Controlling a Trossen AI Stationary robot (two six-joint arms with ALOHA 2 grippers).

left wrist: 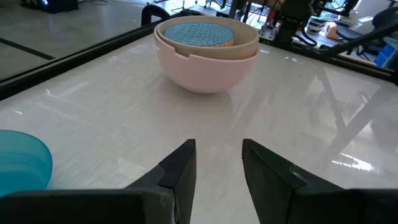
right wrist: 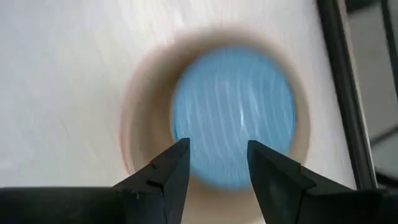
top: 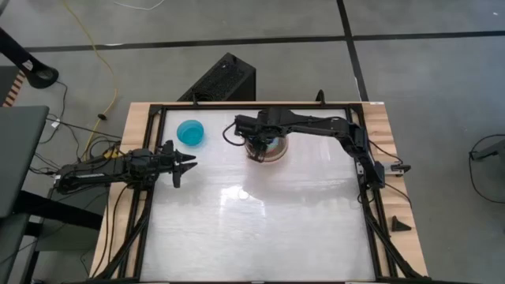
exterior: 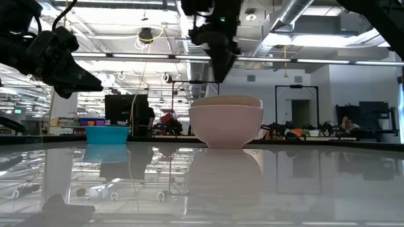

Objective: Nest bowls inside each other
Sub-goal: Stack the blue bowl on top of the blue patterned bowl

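Observation:
A stack of nested bowls (top: 268,150) stands on the table's far middle: a pale pink bowl (left wrist: 202,71) outermost, a grey-beige one (left wrist: 245,38) in it, a sliver of salmon-orange rim (left wrist: 227,42), and a light blue bowl (right wrist: 233,106) innermost. A cyan-blue bowl (top: 190,132) stands alone to the left on its base. My right gripper (right wrist: 217,155) hangs open above the stack, pointing down, clear of the rims (exterior: 221,72). My left gripper (left wrist: 217,158) waits open at the table's left side, above the tabletop.
A black frame rail (top: 252,105) borders the white tabletop (top: 260,221). A black box (top: 221,79) sits on the floor beyond the far edge. The near half of the table lies bare in front of both arms.

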